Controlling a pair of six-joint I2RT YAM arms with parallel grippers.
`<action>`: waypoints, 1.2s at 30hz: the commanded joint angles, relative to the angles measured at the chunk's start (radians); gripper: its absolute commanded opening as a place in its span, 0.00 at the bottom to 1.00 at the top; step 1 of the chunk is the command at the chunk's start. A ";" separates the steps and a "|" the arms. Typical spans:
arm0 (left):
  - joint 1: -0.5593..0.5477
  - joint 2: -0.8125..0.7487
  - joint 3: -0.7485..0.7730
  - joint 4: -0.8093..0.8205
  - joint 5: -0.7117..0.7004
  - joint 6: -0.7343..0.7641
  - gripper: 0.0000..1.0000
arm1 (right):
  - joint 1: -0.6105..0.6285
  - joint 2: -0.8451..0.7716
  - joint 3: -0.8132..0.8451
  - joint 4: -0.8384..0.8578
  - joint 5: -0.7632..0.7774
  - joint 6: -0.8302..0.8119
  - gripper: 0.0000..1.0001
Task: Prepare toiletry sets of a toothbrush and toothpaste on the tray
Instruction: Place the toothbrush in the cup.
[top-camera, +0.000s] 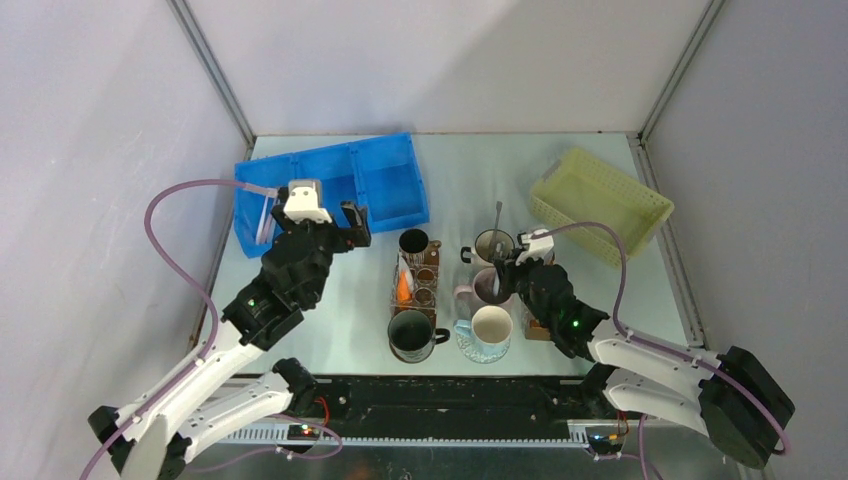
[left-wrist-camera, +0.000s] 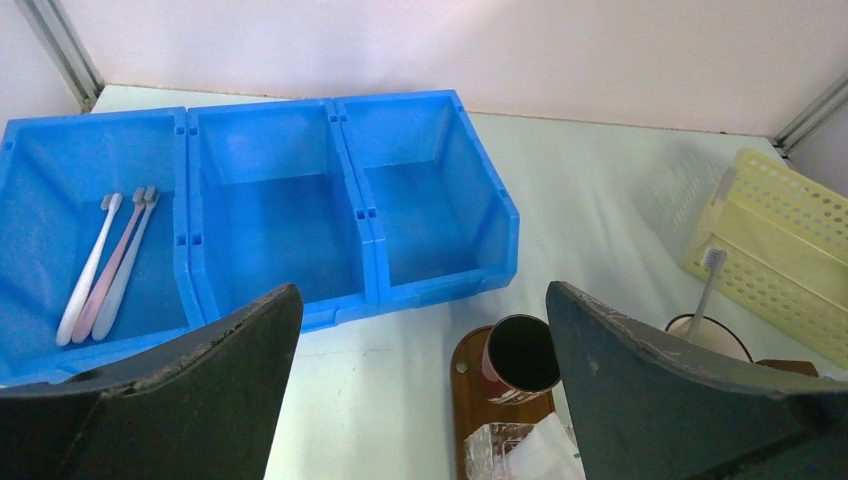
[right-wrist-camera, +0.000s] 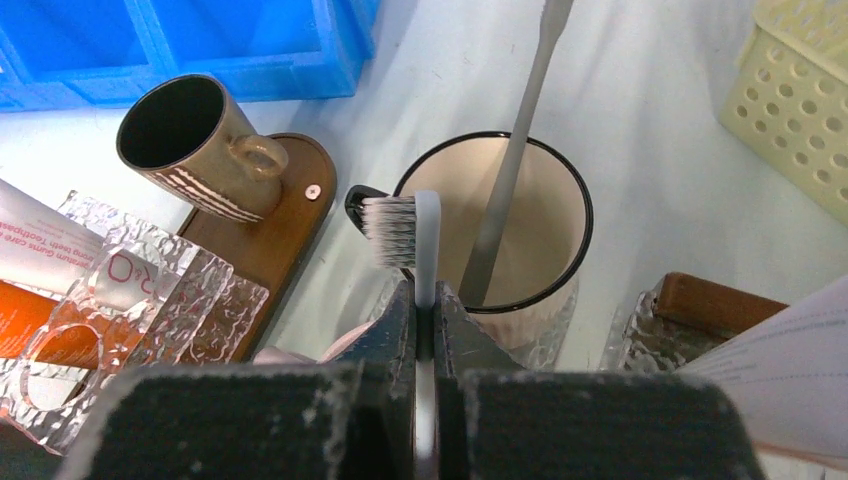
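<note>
My right gripper (right-wrist-camera: 425, 300) is shut on a pale toothbrush (right-wrist-camera: 424, 225) just below its bristle head, in front of a cream mug (right-wrist-camera: 545, 235). A second grey toothbrush (right-wrist-camera: 510, 160) stands in that mug. An orange toothpaste tube (right-wrist-camera: 20, 315) and a white one (right-wrist-camera: 35, 240) lie at the left by clear boxes (right-wrist-camera: 140, 290) on the wooden tray (right-wrist-camera: 285, 225). My left gripper (left-wrist-camera: 422, 295) is open and empty, above the table in front of the blue bins (left-wrist-camera: 270, 210). Three toothbrushes (left-wrist-camera: 105, 265), pink and pale, lie in the left bin.
A brown striped mug (right-wrist-camera: 195, 135) stands on the wooden tray's far end. In the top view, a black mug (top-camera: 410, 333), a blue-white mug (top-camera: 490, 330) and a pink mug (top-camera: 488, 287) stand near the front. A yellow basket (top-camera: 600, 195) sits at the back right.
</note>
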 joint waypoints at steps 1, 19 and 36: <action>0.019 -0.009 0.002 -0.002 -0.015 -0.026 0.98 | 0.009 -0.018 -0.005 0.034 0.056 0.071 0.01; 0.068 -0.011 -0.003 -0.034 0.009 -0.034 0.98 | 0.008 0.014 0.018 -0.036 0.027 0.117 0.21; 0.269 0.064 0.075 -0.182 0.084 -0.057 0.98 | -0.004 -0.318 0.120 -0.256 0.041 0.023 0.64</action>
